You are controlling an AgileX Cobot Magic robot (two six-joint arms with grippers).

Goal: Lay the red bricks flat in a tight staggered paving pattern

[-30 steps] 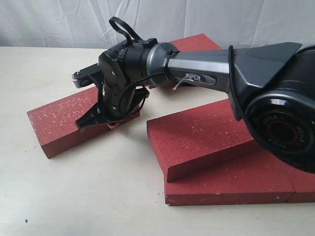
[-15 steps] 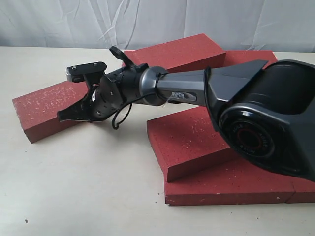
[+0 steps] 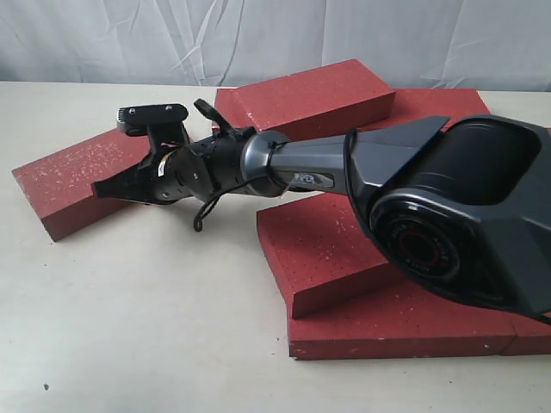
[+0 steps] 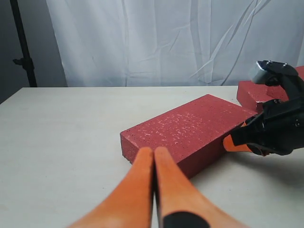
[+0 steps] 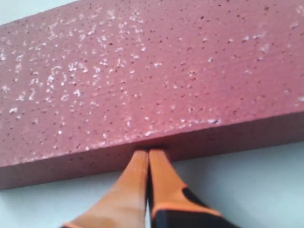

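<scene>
One loose red brick [image 3: 65, 181] lies flat at the left of the table, apart from the others. My right gripper [image 3: 97, 191] reaches across from the right and is shut, its orange tips [image 5: 149, 153] pressed against the long side face of this brick [image 5: 142, 71]. The left wrist view shows the same brick [image 4: 190, 126] with the right gripper [image 4: 233, 142] at its side. My left gripper [image 4: 153, 151] is shut and empty, held well above the table, not touching the brick.
Another red brick [image 3: 314, 90] lies at the back with one more [image 3: 443, 101] beside it. One brick [image 3: 331, 249] rests on top of flat bricks [image 3: 430, 323] at the right front. White cloth hangs behind the pale table [image 3: 138, 327].
My right gripper has swung further left and lower, still shut, and the loose brick has slid left across the table with it.
</scene>
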